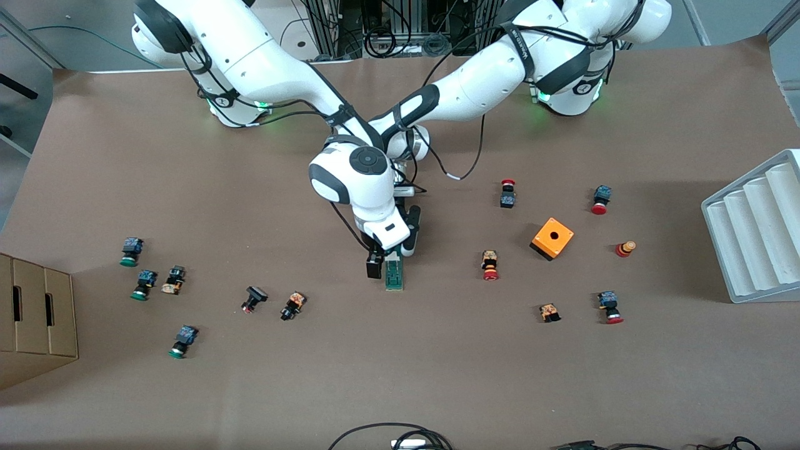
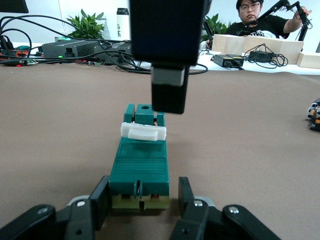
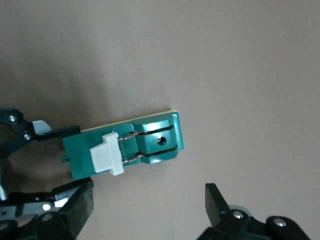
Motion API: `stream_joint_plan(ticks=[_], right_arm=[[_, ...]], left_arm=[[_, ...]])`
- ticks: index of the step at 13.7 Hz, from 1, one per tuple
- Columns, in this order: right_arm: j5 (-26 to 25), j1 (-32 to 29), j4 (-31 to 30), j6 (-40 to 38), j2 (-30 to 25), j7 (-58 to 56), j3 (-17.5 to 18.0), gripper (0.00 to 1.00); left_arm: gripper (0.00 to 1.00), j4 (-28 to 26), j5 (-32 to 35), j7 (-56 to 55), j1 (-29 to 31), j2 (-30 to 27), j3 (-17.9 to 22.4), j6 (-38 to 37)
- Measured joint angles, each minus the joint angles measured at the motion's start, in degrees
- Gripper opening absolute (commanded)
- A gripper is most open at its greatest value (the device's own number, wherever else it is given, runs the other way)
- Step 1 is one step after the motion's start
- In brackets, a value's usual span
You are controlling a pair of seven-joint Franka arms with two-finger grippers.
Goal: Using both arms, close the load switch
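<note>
The load switch [image 1: 394, 273] is a narrow green block lying flat at the table's middle, with a white lever [image 2: 143, 131] across its top. It also shows in the right wrist view [image 3: 125, 147]. My left gripper [image 1: 405, 240] is low at the switch's end farther from the front camera. Its open fingers [image 2: 100, 199] straddle that end: one finger touches the block and the other stands a little apart. My right gripper [image 1: 375, 262] hovers beside the switch toward the right arm's end of the table. It is wide open [image 3: 148, 207] and holds nothing.
An orange box with a hole [image 1: 552, 238] and several red-capped push buttons [image 1: 490, 265] lie toward the left arm's end. Green-capped buttons [image 1: 144, 284] lie toward the right arm's end. A grey ridged tray [image 1: 756, 231] and a cardboard box [image 1: 37, 319] stand at the table's ends.
</note>
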Motion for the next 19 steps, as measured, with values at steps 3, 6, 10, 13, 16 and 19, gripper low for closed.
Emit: stream_joint_plan(ticks=[3,6,10,13,16,19], right_arm=[[0.0,0.37,0.01,0.03,0.76,1.32,0.0,1.0],[0.0,0.38,0.03,0.04,0.96,1.51,-0.02,1.0],[0.0,0.66,0.03,0.05,1.01,1.68,0.05,1.0],[0.0,0.87,0.03,0.05,1.36,1.77,0.12,1.0],[0.0,0.88,0.03,0.11,1.91,1.84,0.17,1.0],[0.0,0.88,0.27,0.17,1.94,2.53,0.18,1.0]], left_arm=[[0.61,0.0,0.13,0.0,-0.21,0.14,0.12,-0.4],[0.61,0.0,0.17,0.0,-0.23,0.16,0.13,-0.49],[0.61,0.01,0.21,0.0,-0.24,0.19,0.13,-0.54],[0.61,0.01,0.25,0.0,-0.26,0.22,0.13,-0.62],[0.61,0.02,0.27,0.0,-0.27,0.24,0.13,-0.65],[0.61,0.02,0.29,0.0,-0.27,0.25,0.13,-0.69]])
